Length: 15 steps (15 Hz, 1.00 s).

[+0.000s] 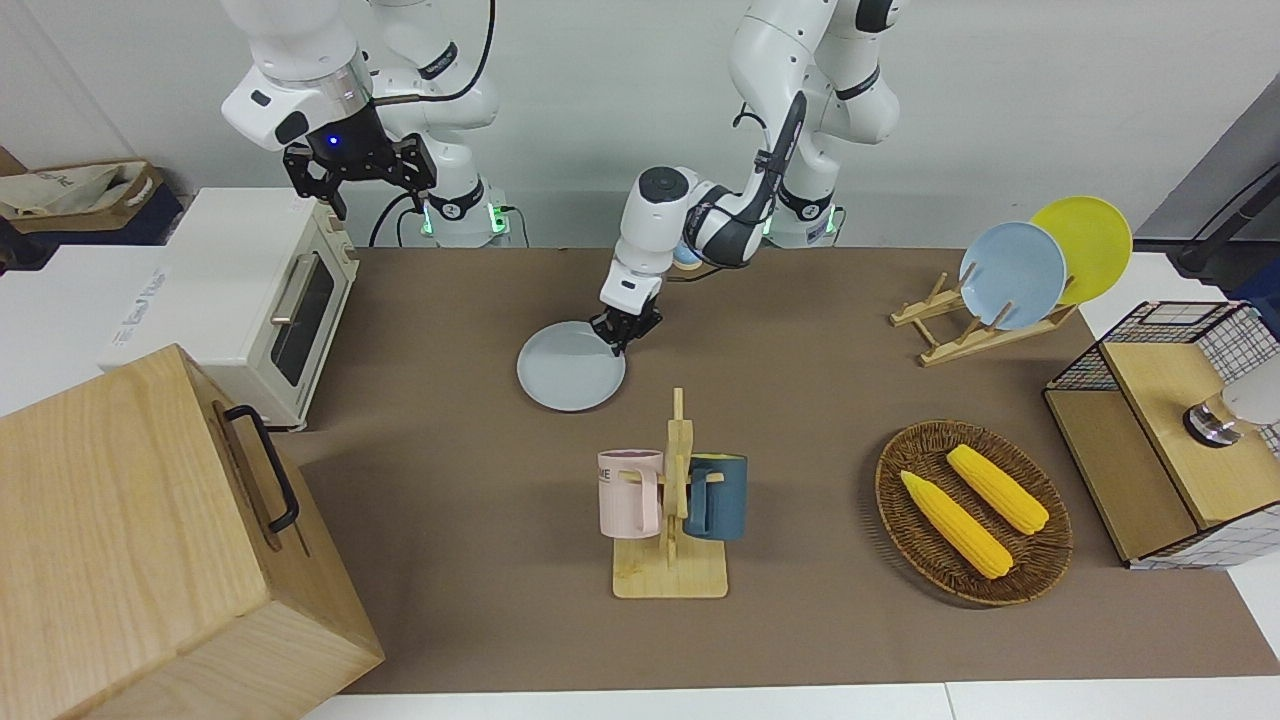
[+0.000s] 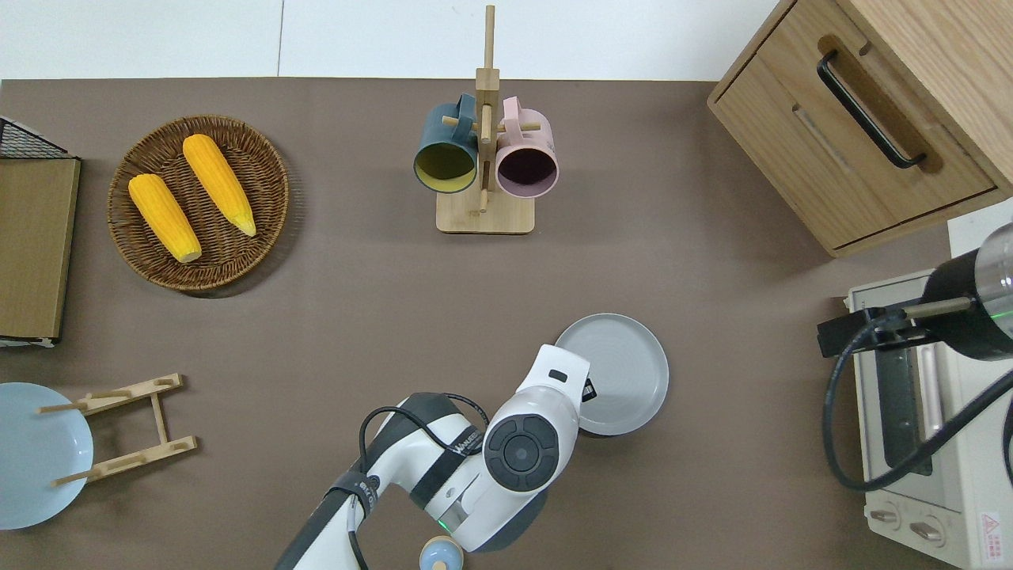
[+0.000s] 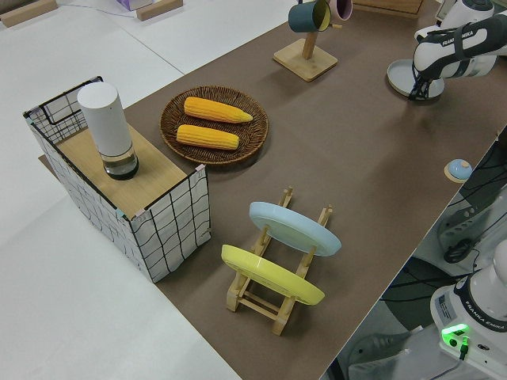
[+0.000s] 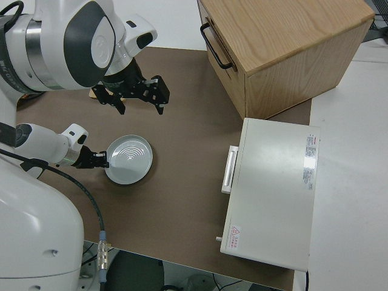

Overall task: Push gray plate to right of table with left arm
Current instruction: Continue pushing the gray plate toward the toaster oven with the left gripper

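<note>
Gray plate (image 2: pixel 621 372) lies flat on the table (image 2: pixel 356 317), left gripper (image 1: pixel 622 331) at its rim, and its fingers are shut; right arm parked.

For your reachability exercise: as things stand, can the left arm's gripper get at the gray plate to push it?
Probably yes: the left gripper is already low at the gray plate's rim, with nothing between them.

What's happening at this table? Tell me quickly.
The left arm's hand is down at the rim of the gray plate, which lies flat on the table, pushing it toward the right arm's end, where a toaster oven stands. The plate sits about mid-table, nearer the robots than the mug rack. The right arm is parked.
</note>
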Motion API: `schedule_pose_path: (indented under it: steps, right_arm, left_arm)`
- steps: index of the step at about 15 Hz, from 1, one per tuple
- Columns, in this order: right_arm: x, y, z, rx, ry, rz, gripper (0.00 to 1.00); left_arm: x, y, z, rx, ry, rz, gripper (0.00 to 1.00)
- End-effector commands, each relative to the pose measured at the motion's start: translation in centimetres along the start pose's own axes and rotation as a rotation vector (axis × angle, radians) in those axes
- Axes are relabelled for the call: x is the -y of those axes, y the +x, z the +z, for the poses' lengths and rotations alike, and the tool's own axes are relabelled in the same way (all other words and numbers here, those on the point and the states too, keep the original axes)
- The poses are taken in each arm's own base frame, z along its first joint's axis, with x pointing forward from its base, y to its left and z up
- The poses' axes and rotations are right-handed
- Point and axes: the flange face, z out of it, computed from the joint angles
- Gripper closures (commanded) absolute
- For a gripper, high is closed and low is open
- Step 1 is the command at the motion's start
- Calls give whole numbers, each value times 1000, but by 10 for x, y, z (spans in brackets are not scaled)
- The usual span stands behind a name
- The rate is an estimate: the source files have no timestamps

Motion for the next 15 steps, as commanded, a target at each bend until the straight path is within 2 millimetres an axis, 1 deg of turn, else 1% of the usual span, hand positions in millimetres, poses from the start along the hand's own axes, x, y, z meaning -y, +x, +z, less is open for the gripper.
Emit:
schedule_pose_path:
  steps: [1, 3, 7, 8, 9, 10, 11, 12, 15]
  right_arm:
    - [-1, -3, -4, 4, 4, 16, 17]
    - [-1, -3, -4, 4, 4, 16, 17]
    - [-1, -3, -4, 4, 4, 16, 17]
    - [-1, -3, -4, 4, 4, 15, 17]
    - [-1, -3, -4, 4, 4, 16, 17]
    - [-1, -3, -4, 4, 4, 15, 17]
    - [-1, -3, -4, 4, 4, 16, 17]
    - [-1, -3, -4, 4, 4, 15, 17]
    - [-1, -3, -4, 4, 4, 13, 17]
  left_arm:
    - [-18, -6, 24, -10, -13, -21, 1000]
    - [-21, -8, 23, -10, -17, -17, 1000]
    - [-21, -9, 23, -10, -17, -17, 999]
    - [-21, -9, 23, -10, -17, -16, 945]
    - [-21, -9, 23, -10, -17, -16, 832]
    - [-22, -8, 22, -11, -19, -16, 699]
    - [-24, -7, 20, -12, -22, -20, 415]
    - [-26, -7, 19, -13, -25, -33, 282]
    - [-28, -5, 16, -15, -26, -38, 24]
